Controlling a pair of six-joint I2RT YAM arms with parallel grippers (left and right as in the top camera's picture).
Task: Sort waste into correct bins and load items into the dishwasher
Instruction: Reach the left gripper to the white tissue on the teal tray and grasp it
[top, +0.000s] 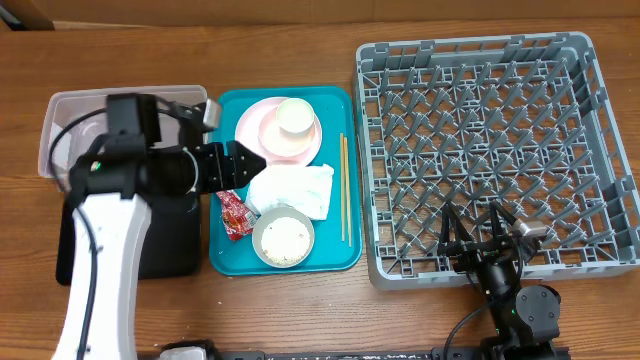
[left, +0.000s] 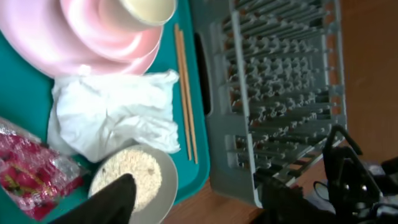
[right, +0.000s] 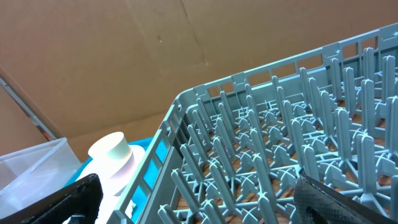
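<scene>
Left tool (left: 199, 193) spread over teal tray (top: 225, 130) | right tool (top: 470, 232) spread over rack (top: 470, 47) | sauce packet (top: 235, 215) print unreadable

Overhead straight down over the table (top: 300, 305); both wrist views close, oblique, the dish rack (right: 261, 143) common to all.

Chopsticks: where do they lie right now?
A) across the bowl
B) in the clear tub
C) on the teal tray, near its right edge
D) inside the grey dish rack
C: the chopsticks lie lengthwise on the teal tray, just left of the dish rack.
</scene>
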